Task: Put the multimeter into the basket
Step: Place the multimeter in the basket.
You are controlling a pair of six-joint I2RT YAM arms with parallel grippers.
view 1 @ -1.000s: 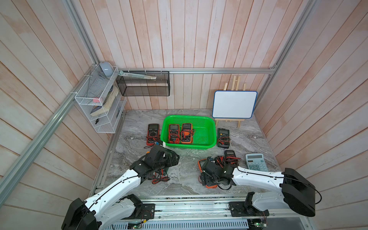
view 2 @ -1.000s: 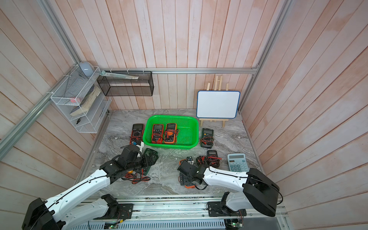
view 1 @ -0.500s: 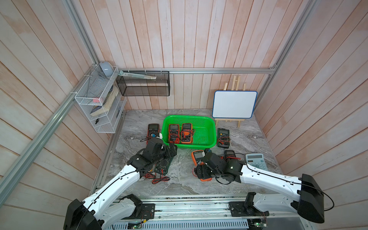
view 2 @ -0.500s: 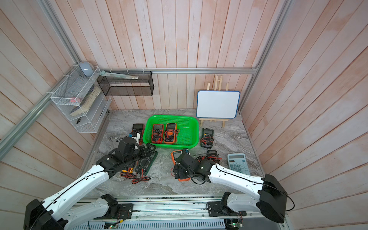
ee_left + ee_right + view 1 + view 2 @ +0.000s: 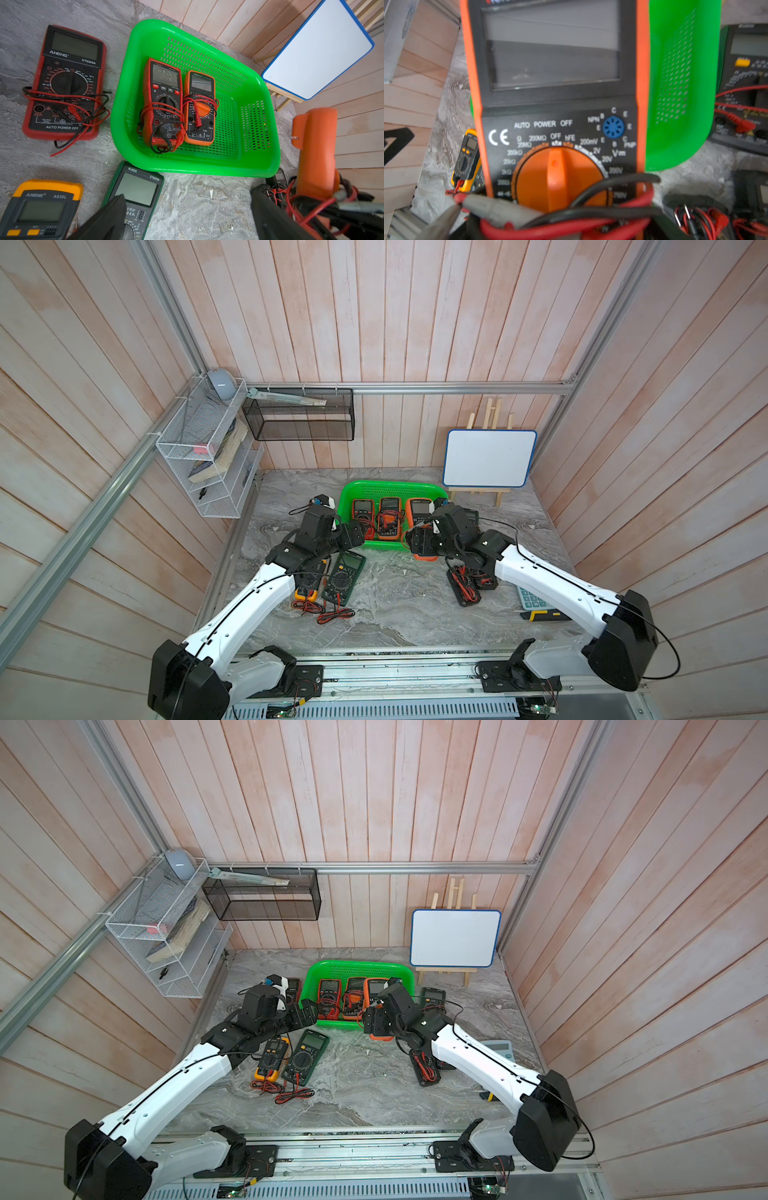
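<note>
Now that the right gripper (image 5: pixel 424 547), grasping the orange multimeter (image 5: pixel 419 510), has raised it off the table (image 5: pixel 395 614) to the basket (image 5: pixel 395 489) rim just ahead, only carrying it farther in and lowering remain, while the left gripper (image 5: pixel 354 534) hangs released.

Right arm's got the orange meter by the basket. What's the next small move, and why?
Probably carry it a bit farther over the basket before lowering. The right gripper holds the orange meter tilted, its lower end apparently outside the near rim, while the floor beside the two meters inside looks free.
</note>
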